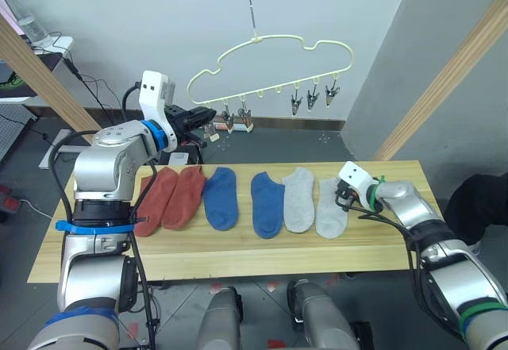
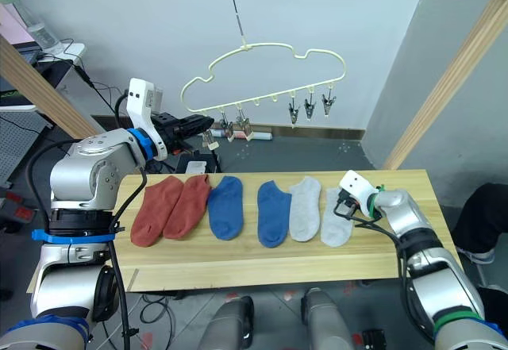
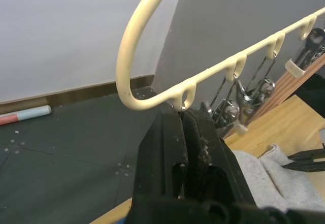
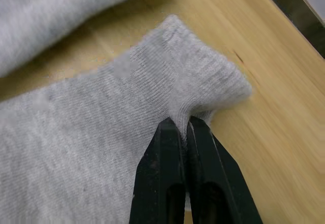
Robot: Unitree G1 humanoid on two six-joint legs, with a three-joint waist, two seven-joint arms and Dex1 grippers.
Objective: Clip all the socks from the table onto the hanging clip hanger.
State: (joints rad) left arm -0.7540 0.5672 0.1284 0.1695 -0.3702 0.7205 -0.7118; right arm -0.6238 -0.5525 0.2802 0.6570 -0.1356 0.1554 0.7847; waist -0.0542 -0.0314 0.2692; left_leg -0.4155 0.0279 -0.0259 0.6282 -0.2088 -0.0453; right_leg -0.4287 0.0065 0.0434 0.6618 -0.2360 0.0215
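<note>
While six socks lie in a row on the table, the right gripper has its two fingers pinched shut on the edge of the last grey sock, the one nearest the robot's right. That sock lies flat on the wood, and only a small fold of its cuff is bunched up between the fingers.

The left gripper is up by the hanger, at the end on the robot's left. Its fingers look pressed together right under the first little loop on the bar, where a clip should hang. I cannot tell if a clip is between them.

What could go wrong? The pinch on the sock is very small. If the arm lifts fast, the soft cloth could slip out and the sock would drop back down. The hanger hangs from a thin hook, so a push or pull from the left gripper could make it swing or tip, and then the clips would be hard to reach.

The head views show the whole row: two red socks, two blue socks and two grey ones. The right wrist view shows the tiny fold in the pinch, which the head views do not.
</note>
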